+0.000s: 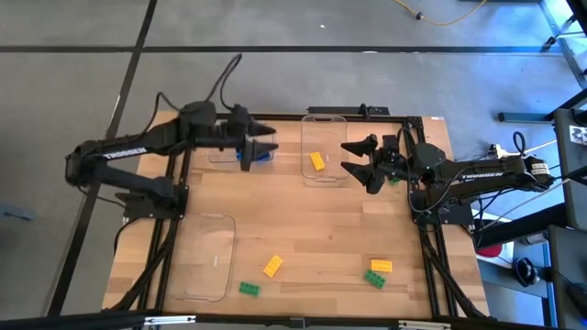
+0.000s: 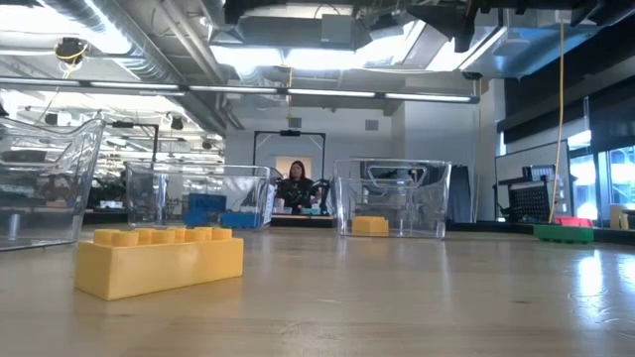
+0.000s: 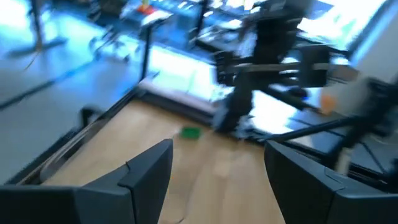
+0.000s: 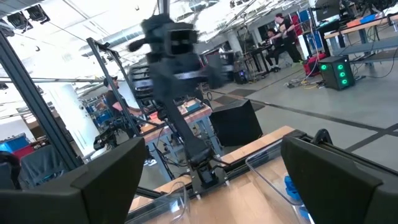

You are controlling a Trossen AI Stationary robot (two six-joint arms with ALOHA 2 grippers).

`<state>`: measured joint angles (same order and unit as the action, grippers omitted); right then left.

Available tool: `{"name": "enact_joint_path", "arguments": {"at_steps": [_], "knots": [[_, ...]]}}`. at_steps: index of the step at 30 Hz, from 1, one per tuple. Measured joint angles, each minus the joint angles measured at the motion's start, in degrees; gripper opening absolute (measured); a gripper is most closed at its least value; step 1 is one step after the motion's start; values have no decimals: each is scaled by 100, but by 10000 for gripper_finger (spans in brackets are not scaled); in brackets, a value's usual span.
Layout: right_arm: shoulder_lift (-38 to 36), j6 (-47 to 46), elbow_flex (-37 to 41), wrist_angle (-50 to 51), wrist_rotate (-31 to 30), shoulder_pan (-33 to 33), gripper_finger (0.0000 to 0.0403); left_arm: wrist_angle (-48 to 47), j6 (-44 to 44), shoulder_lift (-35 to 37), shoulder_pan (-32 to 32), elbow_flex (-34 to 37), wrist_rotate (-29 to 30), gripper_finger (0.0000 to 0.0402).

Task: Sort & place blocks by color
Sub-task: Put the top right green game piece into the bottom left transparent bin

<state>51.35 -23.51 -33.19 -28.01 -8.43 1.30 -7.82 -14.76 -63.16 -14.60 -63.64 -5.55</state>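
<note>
Hovering, left gripper (image 1: 268,143): you have it over the far-left clear tray (image 1: 220,156), jaws apart, nothing between the fingers.
Blue blocks (image 1: 258,157): they lie in that tray, directly under your left jaws; the low view shows them as a blue cluster behind the clear wall.
Right gripper (image 1: 358,160): your jaws stand wide apart and empty, just beside the far middle tray (image 1: 324,124) on its right side.
Yellow block in tray (image 1: 317,161): it sits in the middle tray, near the open right jaws, not touching them.
Green block at right arm (image 1: 393,179): partly hidden just behind the right gripper; you cannot tell whether it touches the arm.
Near tray (image 1: 206,257): clear, well apart from both sets of jaws.
Loose yellow blocks: one (image 1: 272,266) mid-table near the front, one (image 1: 382,266) further right, both far from either jaws.
Loose green blocks: one (image 1: 249,288) beside the near tray, one (image 1: 375,278) touching the right-hand yellow block.
Table (image 1: 303,220): the middle tray lies between the two grippers.
</note>
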Motion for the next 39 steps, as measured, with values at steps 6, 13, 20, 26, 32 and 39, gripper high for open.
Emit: {"name": "enact_joint_path", "arguments": {"at_steps": [6,13,20,26,32,39], "knots": [[0,0,0,1,0,0,378,1441,54,35,607,546,155,245],[0,-22,0,0,2,0,378,3119,-746,754,616,2036,367,245],[0,-22,0,-2,2,0,378,3120,-715,1176,618,2221,569,245],[0,-22,0,0,2,0,378,3096,-708,1196,618,2221,568,245],[0,-15,0,0,2,0,378,3096,-706,1196,616,2221,558,245],[-3,-610,-114,494,-459,-1,378,3098,-707,1196,613,2221,578,245]]}}
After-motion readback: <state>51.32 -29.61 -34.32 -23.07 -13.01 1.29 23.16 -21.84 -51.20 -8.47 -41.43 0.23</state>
